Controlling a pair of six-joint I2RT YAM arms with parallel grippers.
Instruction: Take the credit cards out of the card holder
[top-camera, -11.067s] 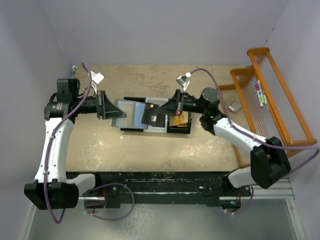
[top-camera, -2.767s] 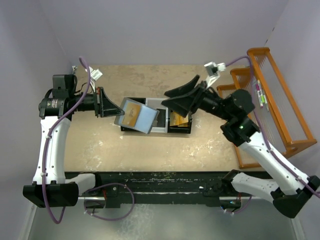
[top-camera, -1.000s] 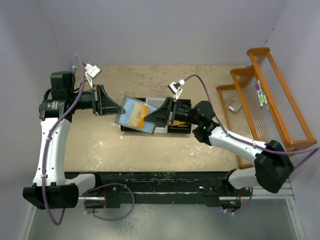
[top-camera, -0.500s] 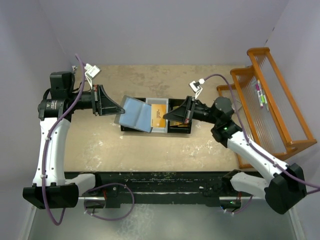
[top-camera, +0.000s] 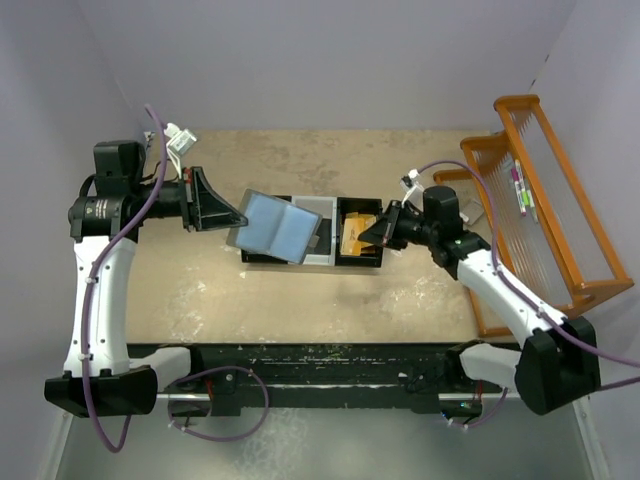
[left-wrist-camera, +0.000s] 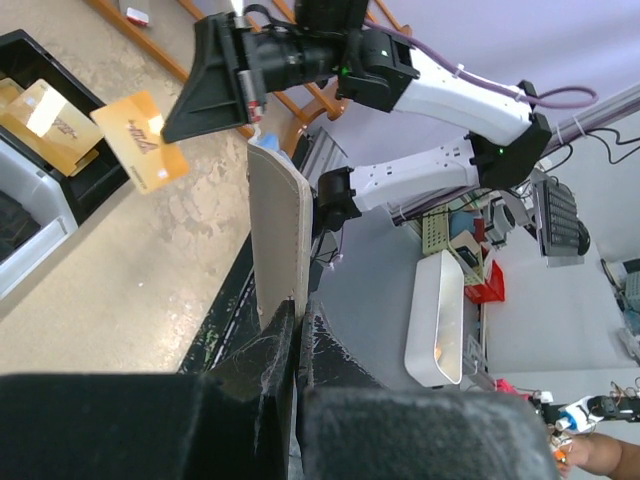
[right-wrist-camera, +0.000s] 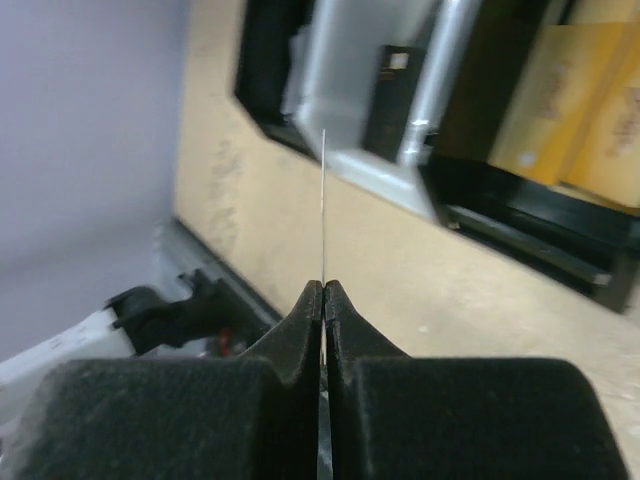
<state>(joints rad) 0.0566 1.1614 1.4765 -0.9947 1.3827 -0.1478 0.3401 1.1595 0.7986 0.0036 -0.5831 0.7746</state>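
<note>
The card holder, a blue-grey bifold, hangs open and tilted over the left part of the bin tray. My left gripper is shut on its left edge. In the left wrist view the holder stands edge-on out of the left gripper. My right gripper is shut on an orange-gold credit card above the tray's right compartment. That card hangs clear of the holder, and shows as a thin edge above the right gripper. Other orange-gold cards lie in that compartment.
The black-and-white tray has a white middle compartment with a black card in it. An orange wooden rack stands along the right side, with small items inside. Bare tan tabletop lies in front of the tray.
My right gripper has drawn the orange-gold card out of the holder and carried it right, over the tray's right compartment. The left gripper still holds the holder in much the same place.
</note>
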